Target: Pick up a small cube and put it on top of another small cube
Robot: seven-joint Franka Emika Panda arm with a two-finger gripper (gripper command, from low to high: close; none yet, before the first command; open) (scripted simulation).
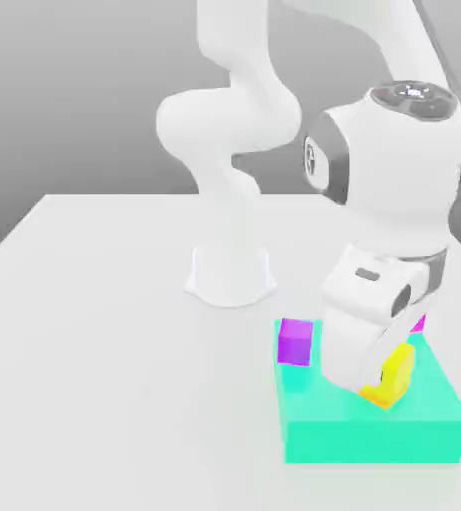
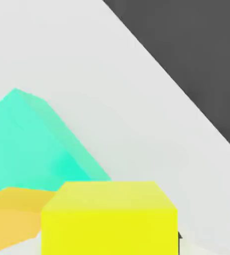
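Note:
The small cube (image 1: pixel 404 361), bright lemon-yellow, sits tilted at the tip of my hand above the flat teal block (image 1: pixel 374 431). In the hand view the small cube (image 2: pixel 109 219) looms very close. My gripper (image 1: pixel 392 377) is shut on it, and the white hand hides the fingers in the exterior view. Another small cube (image 1: pixel 378 397), amber, lies on the teal block just below and touching the lemon one. The hand view shows the amber cube (image 2: pixel 12 214) beside the lemon one, with the teal block (image 2: pixel 32 144) behind.
A purple cube (image 1: pixel 296 341) rests at the teal block's far corner on the exterior view's left. A sliver of a magenta cube (image 1: pixel 419 323) peeks out behind my hand. My arm's base (image 1: pixel 230 274) stands mid-table. The white table (image 1: pixel 95 349) ends at an edge (image 2: pixel 176 89).

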